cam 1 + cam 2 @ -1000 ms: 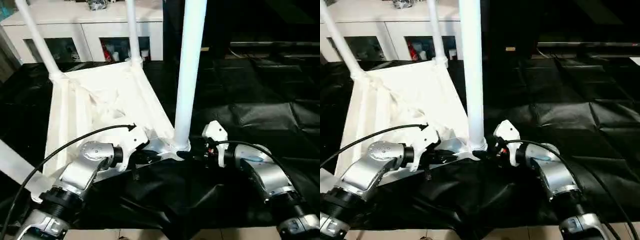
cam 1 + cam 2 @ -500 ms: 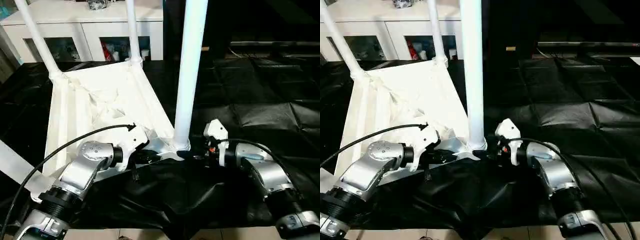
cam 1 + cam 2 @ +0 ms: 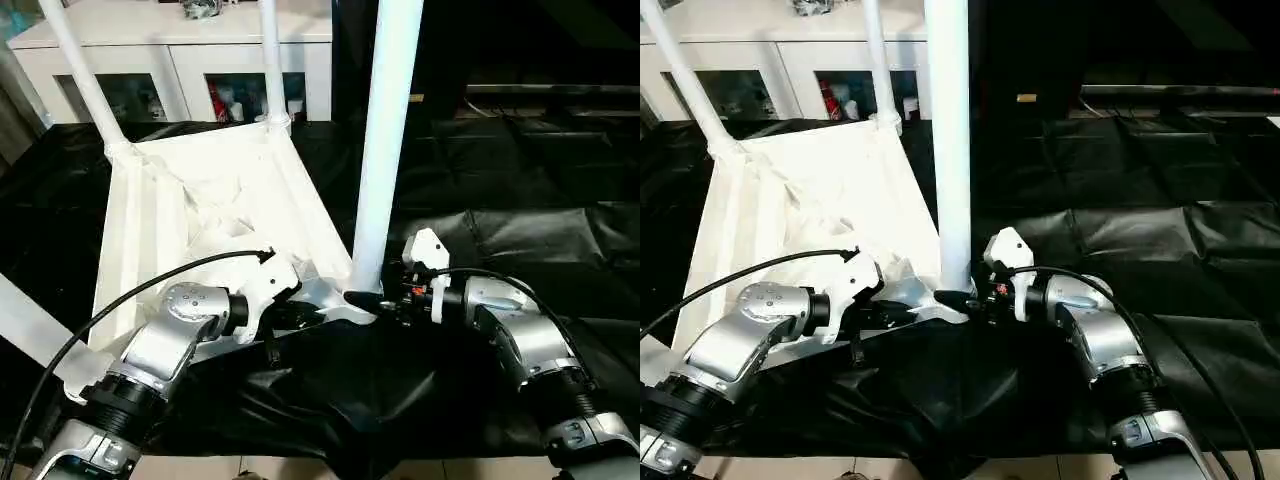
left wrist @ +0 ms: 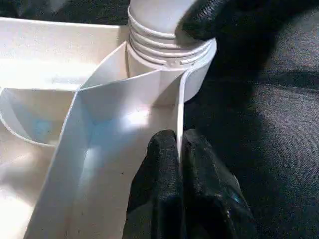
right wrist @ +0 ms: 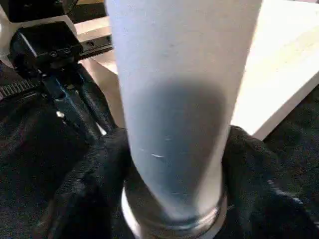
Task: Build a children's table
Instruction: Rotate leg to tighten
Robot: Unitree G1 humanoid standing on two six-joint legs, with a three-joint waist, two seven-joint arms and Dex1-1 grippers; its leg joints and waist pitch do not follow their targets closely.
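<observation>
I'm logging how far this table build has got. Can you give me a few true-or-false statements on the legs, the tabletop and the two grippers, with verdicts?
1. The white plastic tabletop lies with its ribbed underside up. True.
2. The left gripper is shut on a thin rim of the tabletop. True.
3. The right gripper holds a loose leg lying flat on the black sheet. False: its fingers flank the base of the upright near white tubular leg at its corner socket.
4. No legs stand at the far corners. False: two far legs stand there.
5. A white cabinet stands beyond the tabletop. True.
</observation>
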